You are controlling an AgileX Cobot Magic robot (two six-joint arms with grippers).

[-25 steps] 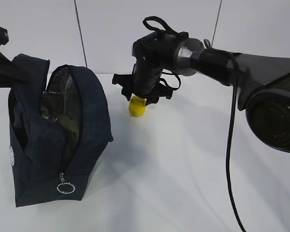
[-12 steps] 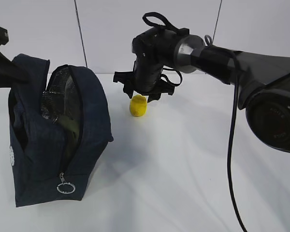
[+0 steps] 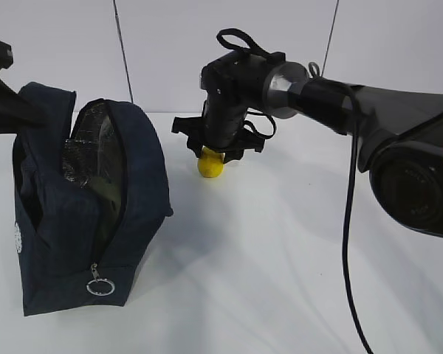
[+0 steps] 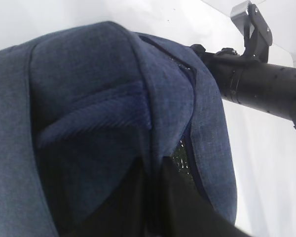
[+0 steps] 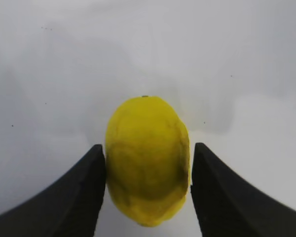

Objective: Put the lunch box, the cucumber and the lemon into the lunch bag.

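The yellow lemon (image 3: 210, 167) lies on the white table, right of the navy lunch bag (image 3: 136, 184). My right gripper (image 3: 215, 152) hangs low over it, open, one finger on each side. In the right wrist view the lemon (image 5: 147, 163) fills the gap of the right gripper (image 5: 148, 146); the left finger touches it and a sliver of space shows at the right. My left gripper (image 4: 155, 197) is shut on the lunch bag's (image 4: 89, 74) upper rim and holds the mouth open. The lunch box and the cucumber do not show; the bag's inside is dark.
The bag's open zipper runs down its front to a silver ring pull (image 3: 100, 286). Silver lining (image 3: 96, 140) shows inside the mouth. The right arm (image 3: 369, 103) reaches in from the right, with a black cable (image 3: 348, 221) hanging from it. White table lies in front.
The right gripper rose off the lemon half a second ago and has come back down around it. The lemon stayed on the table. The left arm and bag have not moved.
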